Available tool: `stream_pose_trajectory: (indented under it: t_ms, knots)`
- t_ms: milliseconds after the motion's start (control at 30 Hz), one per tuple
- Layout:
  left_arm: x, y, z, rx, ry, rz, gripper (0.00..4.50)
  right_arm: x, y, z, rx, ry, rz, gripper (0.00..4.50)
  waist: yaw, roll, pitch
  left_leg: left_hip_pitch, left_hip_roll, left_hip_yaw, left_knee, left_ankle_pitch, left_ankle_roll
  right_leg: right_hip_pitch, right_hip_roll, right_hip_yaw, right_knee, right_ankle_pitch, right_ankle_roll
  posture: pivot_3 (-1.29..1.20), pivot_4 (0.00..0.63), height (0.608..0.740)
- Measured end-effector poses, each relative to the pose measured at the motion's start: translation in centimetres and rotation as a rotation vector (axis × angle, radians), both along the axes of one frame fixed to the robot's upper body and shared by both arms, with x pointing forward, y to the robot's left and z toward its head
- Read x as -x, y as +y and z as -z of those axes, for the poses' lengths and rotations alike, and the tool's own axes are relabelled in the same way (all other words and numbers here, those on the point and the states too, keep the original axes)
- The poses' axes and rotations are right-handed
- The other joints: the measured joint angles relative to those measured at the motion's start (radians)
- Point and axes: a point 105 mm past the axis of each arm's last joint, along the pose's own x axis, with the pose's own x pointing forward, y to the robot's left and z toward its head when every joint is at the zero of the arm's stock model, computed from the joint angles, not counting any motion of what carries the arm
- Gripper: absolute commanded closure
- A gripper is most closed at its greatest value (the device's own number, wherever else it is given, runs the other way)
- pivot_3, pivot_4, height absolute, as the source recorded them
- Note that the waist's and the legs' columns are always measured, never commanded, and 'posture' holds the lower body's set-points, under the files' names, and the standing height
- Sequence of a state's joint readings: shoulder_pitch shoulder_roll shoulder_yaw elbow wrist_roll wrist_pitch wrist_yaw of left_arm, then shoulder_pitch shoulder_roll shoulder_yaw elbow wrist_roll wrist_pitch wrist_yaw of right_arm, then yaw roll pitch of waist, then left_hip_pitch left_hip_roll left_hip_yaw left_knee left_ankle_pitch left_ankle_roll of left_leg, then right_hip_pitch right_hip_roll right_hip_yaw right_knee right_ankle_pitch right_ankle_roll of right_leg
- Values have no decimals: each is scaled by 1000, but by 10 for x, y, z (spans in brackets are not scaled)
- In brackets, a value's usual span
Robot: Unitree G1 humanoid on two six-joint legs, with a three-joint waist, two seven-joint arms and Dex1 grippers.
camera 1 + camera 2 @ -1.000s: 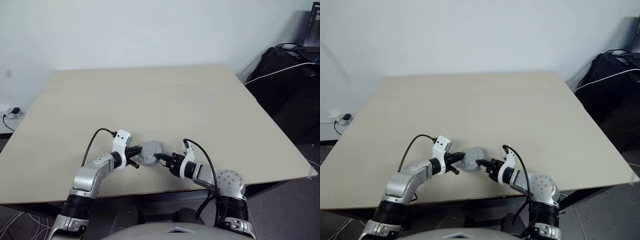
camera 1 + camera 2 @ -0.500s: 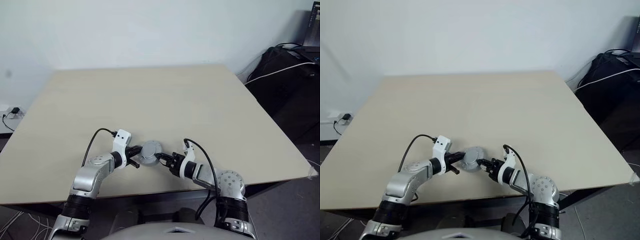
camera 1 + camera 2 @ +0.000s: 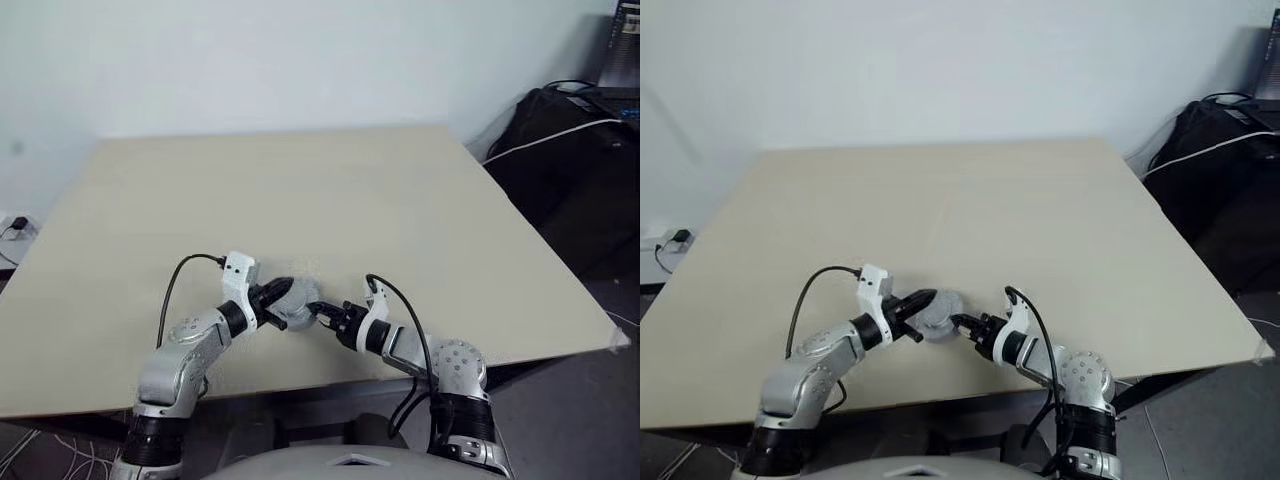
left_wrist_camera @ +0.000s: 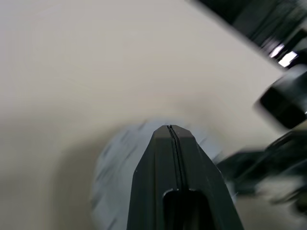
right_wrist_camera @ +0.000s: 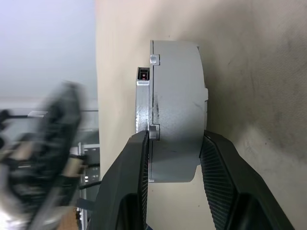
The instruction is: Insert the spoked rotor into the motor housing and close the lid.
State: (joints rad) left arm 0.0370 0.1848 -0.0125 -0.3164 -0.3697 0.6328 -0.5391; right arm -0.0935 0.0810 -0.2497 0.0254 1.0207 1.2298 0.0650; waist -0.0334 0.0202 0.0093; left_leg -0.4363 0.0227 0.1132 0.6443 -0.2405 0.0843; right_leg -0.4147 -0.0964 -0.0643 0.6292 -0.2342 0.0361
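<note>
- Right now the right pincer (image 5: 170, 182) pinches the grey round motor assembly (image 5: 175, 105) across its thickness, one finger on each flat face, so the disc lies about flat with its axle line running from pad to pad.
- Seen from the head, the assembly (image 3: 297, 303) sits near the front edge of the tabletop (image 3: 330, 200); it lies at about 10 o'clock from the right pincer (image 3: 322, 312) and touches its tips.
- Along one face runs a thin lighter plate, which I take for the lid (image 5: 142, 108); it sits flat against the motor housing (image 5: 180, 86), so the closing looks done or nearly so. Whether the spoked rotor is inside cannot be told.
- Meanwhile the left pincer (image 3: 281, 290) is pressed together and empty, its tip over the assembly's far left part, at about 11 o'clock of its middle; contact cannot be made out.
- Judging by this, the left arm is nearest the free edge, while the right carries the part.
</note>
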Motion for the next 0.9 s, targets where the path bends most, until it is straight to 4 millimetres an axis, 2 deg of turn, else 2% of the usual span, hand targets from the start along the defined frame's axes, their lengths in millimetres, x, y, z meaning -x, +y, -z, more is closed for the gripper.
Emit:
stream_pose_trajectory:
  t_ms: [167, 267, 467, 667, 900]
  knots:
    - [6, 27, -7, 45, -69, -187, 4500, -2, -1, -1, -3, -3, 14, 3263, 3, 0, 0, 0, 0, 0, 1, 0, 0, 1, 1, -1, -1, 0, 0, 0, 0, 740]
    - [20, 24, -2, 159, -11, -209, 3903, -3, -2, -1, -5, -6, 27, 3268, 4, -1, 1, 0, 0, 0, 2, 0, 0, 1, 0, -1, -1, 0, 0, 0, 0, 740]
    - [47, 12, 20, 409, 220, -228, 1946, -4, -2, -4, -26, -2, 32, 3269, 5, -3, 5, -1, 0, 0, 2, 0, 0, 1, 2, -2, -1, 0, 1, 0, 0, 740]
    - [58, 11, 19, 661, 307, -282, 25, -4, -1, -7, -49, 1, 36, 3279, 6, -7, 8, -1, 0, 0, 4, 0, 1, 2, 2, -3, -1, 1, 2, 0, 0, 740]
    - [74, 11, 18, 872, 373, -329, 0, -12, -10, -17, -87, -22, 111, 3279, 6, -9, 10, -1, 0, 0, 5, 0, 1, 2, 2, -4, -1, 1, 2, 0, 0, 740]
